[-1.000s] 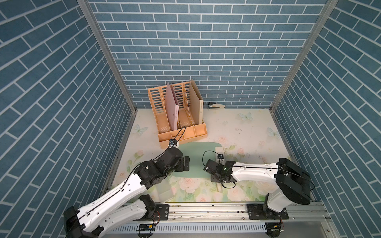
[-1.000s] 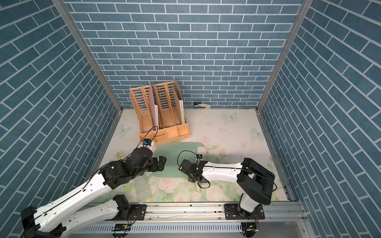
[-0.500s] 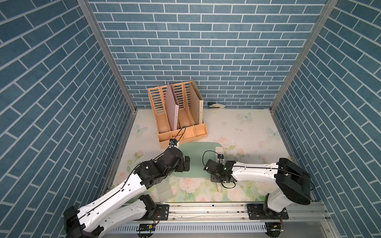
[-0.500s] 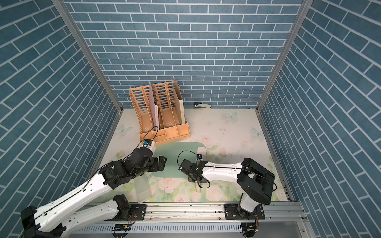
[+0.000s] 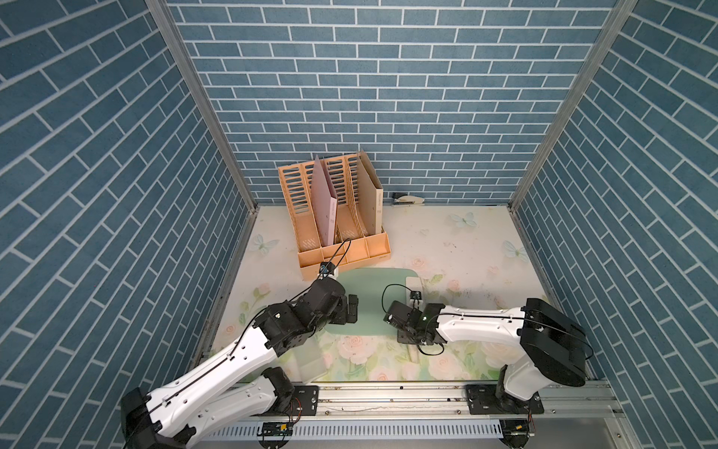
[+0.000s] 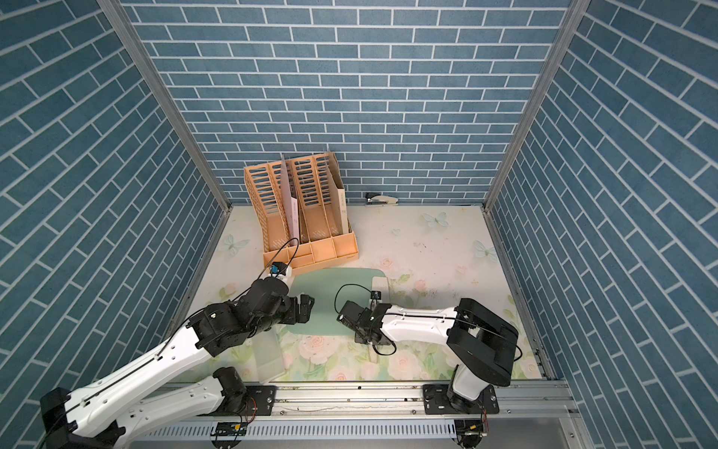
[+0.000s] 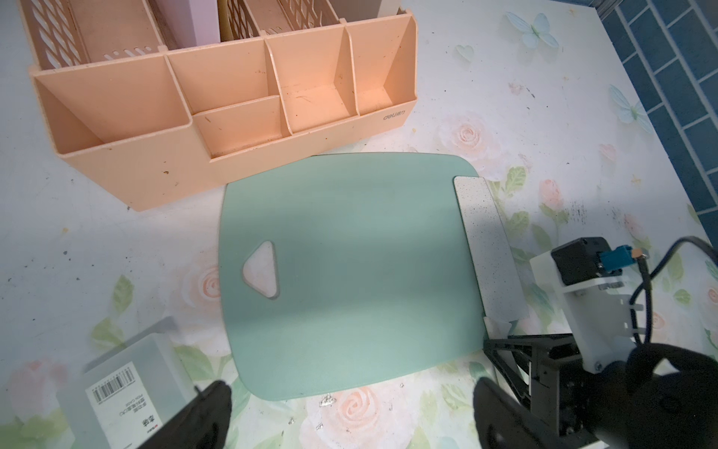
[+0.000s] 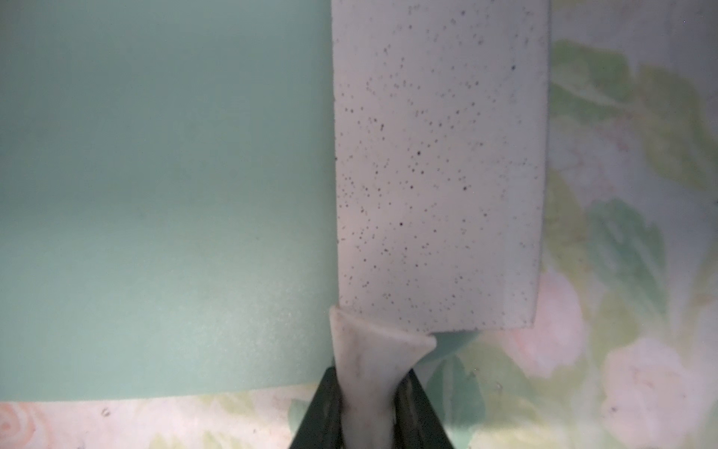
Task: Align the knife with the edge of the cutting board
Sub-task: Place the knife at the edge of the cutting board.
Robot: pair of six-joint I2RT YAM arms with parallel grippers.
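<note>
Along one edge of the mint-green cutting board [image 8: 155, 194] lies the cream cleaver [image 8: 439, 175], blade straddling that edge, handle clamped in the right gripper [image 8: 369, 408], while the left gripper [image 7: 349, 412] hovers spread wide

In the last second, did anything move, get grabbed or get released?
No visible change. The right gripper stays shut on the knife handle, the blade lying along the cutting board edge. The left gripper stays open, holding nothing.

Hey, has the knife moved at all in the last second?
No. The knife lies where it was, along the cutting board edge, no nearer the orange file organiser.
</note>
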